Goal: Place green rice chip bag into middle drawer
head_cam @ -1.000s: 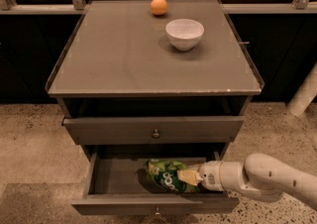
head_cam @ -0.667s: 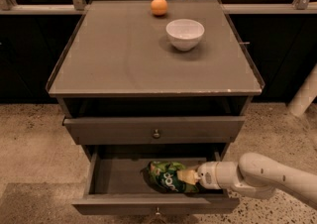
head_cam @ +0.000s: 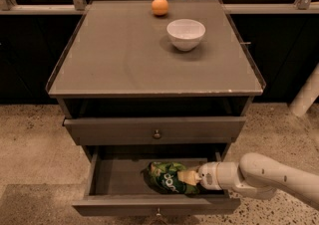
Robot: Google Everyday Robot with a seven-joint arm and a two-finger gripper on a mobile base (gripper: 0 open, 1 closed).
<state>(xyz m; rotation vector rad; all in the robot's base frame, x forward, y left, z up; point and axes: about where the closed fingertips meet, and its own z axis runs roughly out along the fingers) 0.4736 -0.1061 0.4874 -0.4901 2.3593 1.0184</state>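
The green rice chip bag (head_cam: 167,179) lies crumpled inside the open middle drawer (head_cam: 119,178), right of the drawer's centre. My gripper (head_cam: 189,177) reaches into the drawer from the right and sits against the bag's right end. The white arm (head_cam: 269,176) extends off the right edge of the view. The drawer is pulled out towards the camera, and its knob (head_cam: 158,214) shows at the bottom edge.
The drawer above (head_cam: 157,130) is only slightly out and overhangs the open one. On the cabinet top (head_cam: 114,55) stand a white bowl (head_cam: 186,33) and an orange fruit (head_cam: 160,6). A white post (head_cam: 305,94) stands at the right on the speckled floor.
My gripper and the bag have shifted a little to the left inside the drawer. Nothing else has moved.
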